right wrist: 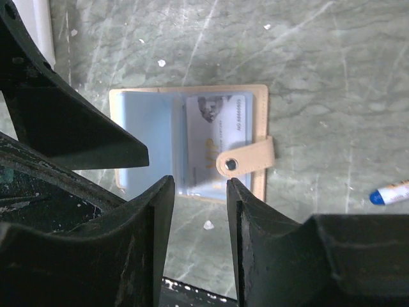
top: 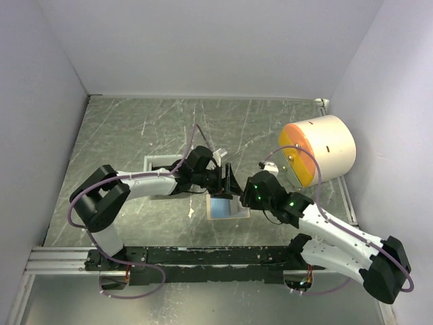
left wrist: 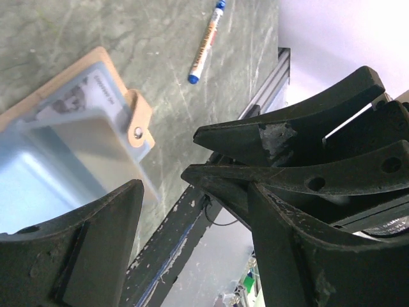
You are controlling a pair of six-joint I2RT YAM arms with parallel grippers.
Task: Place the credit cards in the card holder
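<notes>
Alignment with the card holder [right wrist: 156,118] is what your coming move turns on. It lies open and flat on the table [right wrist: 319,77], about midway between the left and right edges and toward the near edge, with its snap tab [right wrist: 246,160] folded across one side. From the right wrist, the holder's closest edge sits just beyond the tips of the right gripper [right wrist: 199,185], so it is straight ahead of those fingers rather than off to either side. One pale credit card [right wrist: 217,128] appears tucked inside it. Its long axis runs in line with the fingers, while the holder's own long side lies across them. The right fingers stand parted by a modest gap, and you can see nothing pinched between them. The left gripper [left wrist: 195,188] hangs over from the left side, fingers spread wide and empty, with the holder out past one finger, not between the two. Both arms look about equally near, but the right seems better lined up. You have no loose cards in view here, and a pen [left wrist: 208,41] lies well apart.
</notes>
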